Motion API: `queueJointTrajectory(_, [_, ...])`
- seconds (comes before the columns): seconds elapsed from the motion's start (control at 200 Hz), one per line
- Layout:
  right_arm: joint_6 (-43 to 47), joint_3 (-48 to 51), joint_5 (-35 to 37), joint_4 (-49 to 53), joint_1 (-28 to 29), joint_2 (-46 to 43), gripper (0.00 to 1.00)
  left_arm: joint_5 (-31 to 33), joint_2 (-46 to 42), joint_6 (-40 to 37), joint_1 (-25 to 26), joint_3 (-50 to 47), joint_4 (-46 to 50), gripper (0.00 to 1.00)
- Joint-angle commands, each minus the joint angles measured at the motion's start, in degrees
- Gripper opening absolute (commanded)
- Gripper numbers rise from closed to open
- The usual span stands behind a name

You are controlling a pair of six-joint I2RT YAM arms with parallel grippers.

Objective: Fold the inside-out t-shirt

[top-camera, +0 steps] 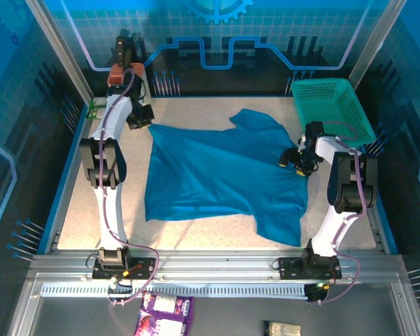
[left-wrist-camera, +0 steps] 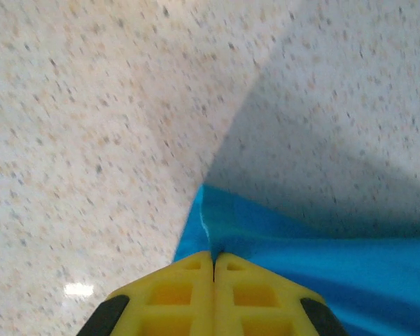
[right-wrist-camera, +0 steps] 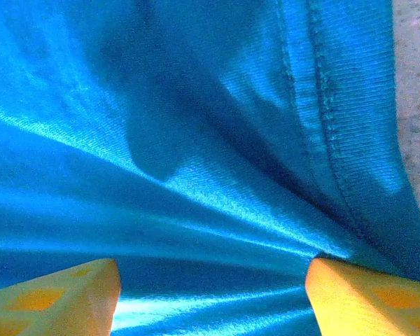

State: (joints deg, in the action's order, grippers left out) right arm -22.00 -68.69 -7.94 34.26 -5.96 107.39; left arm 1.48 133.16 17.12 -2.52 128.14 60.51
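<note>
The inside-out t-shirt [top-camera: 217,175] is plain blue and lies spread across the speckled table [top-camera: 210,234]. One sleeve points toward the back and another part reaches the front right. My left gripper [top-camera: 145,120] sits at the shirt's far left corner. In the left wrist view its yellow fingers [left-wrist-camera: 213,260] are shut on the tip of the blue cloth [left-wrist-camera: 322,259]. My right gripper [top-camera: 292,159] rests on the shirt's right edge. Seen from the right wrist, it [right-wrist-camera: 213,283] stands open, with wrinkled cloth [right-wrist-camera: 196,140] between the spread fingers and a stitched hem ahead of the right one.
A teal mesh basket [top-camera: 332,105] stands at the back right corner, just behind the right arm. Bare speckled tabletop [left-wrist-camera: 91,140] lies left of the pinched corner. Metal rails run along the near edge, with packets below them.
</note>
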Motion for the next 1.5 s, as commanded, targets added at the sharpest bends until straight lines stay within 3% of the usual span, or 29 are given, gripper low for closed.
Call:
queueJointTrajectory(0.0, [0.4, -0.3, 1.5, 2.1, -0.8, 1.9, 0.73, 3.6, 6.8, -2.6, -0.7, 6.1, 5.6, 0.0])
queueJointTrajectory(0.08, [0.7, -0.4, 0.5, 1.8, -0.9, 1.9, 0.73, 3.0, 10.0, -2.5, -0.7, 9.6, 6.6, 0.0])
queueJointTrajectory(0.215, [0.8, -1.0, -1.2, 2.1, 0.3, 0.3, 0.71, 1.4, 10.7, -1.7, -0.6, 11.2, 6.6, 0.17])
queueJointTrajectory(0.33, [1.0, -2.5, -1.0, 4.3, 2.5, -3.0, 0.71, 1.3, 3.9, -1.2, -0.5, 6.3, 4.4, 0.35])
queueJointTrajectory(0.415, [1.0, -3.4, -0.1, 6.4, 4.1, -5.8, 0.71, 0.8, -3.8, -0.6, -0.5, -1.0, 1.8, 0.38])
queueJointTrajectory(0.675, [1.0, 0.8, -2.3, 9.5, 7.8, -12.7, 0.71, -4.7, -27.8, -0.1, 2.1, -38.2, -7.7, 0.36])
queueJointTrajectory(0.881, [1.6, 6.8, -5.0, 8.1, 7.9, -13.3, 0.71, -4.6, -36.5, 3.3, 4.5, -60.6, -14.3, 0.37])
queueJointTrajectory(1.086, [2.1, 8.8, -3.5, 6.2, 7.2, -9.5, 0.71, -5.6, -35.0, 5.7, 6.8, -68.5, -18.9, 0.36])
queueJointTrajectory(1.496, [0.0, 10.4, -1.5, 4.3, 6.2, -6.8, 0.7, -7.8, -36.1, 6.7, 8.6, -74.4, -22.2, 0.06])
